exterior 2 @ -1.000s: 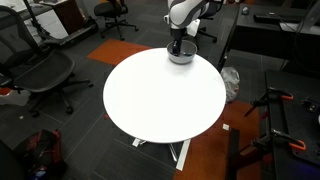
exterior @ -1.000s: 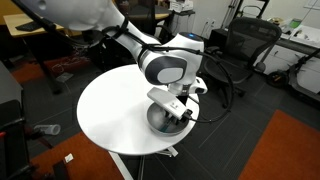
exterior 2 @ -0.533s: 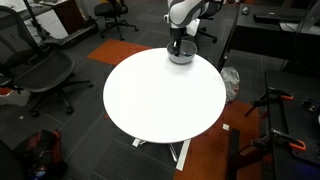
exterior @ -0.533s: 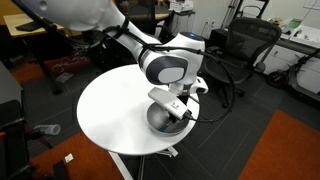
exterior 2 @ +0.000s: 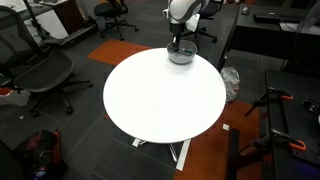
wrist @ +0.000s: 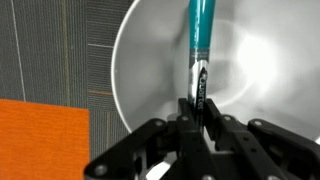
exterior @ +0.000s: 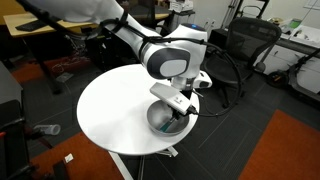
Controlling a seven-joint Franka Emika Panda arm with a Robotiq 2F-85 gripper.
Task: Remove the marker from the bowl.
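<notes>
The grey bowl sits at the edge of the round white table; it also shows in an exterior view and fills the wrist view. My gripper is shut on the marker, a slim pen with a teal upper part and a dark lower part. In the wrist view the marker stands out from the jaws over the bowl's pale inside. In both exterior views the gripper hangs just above the bowl; the marker can be seen in one of them.
Office chairs and desks surround the table. Orange carpet patches lie on the grey floor beside the table. The bowl is close to the table's rim.
The arm has risen slightly above the bowl with the gripper shut; the bowl has not moved.
</notes>
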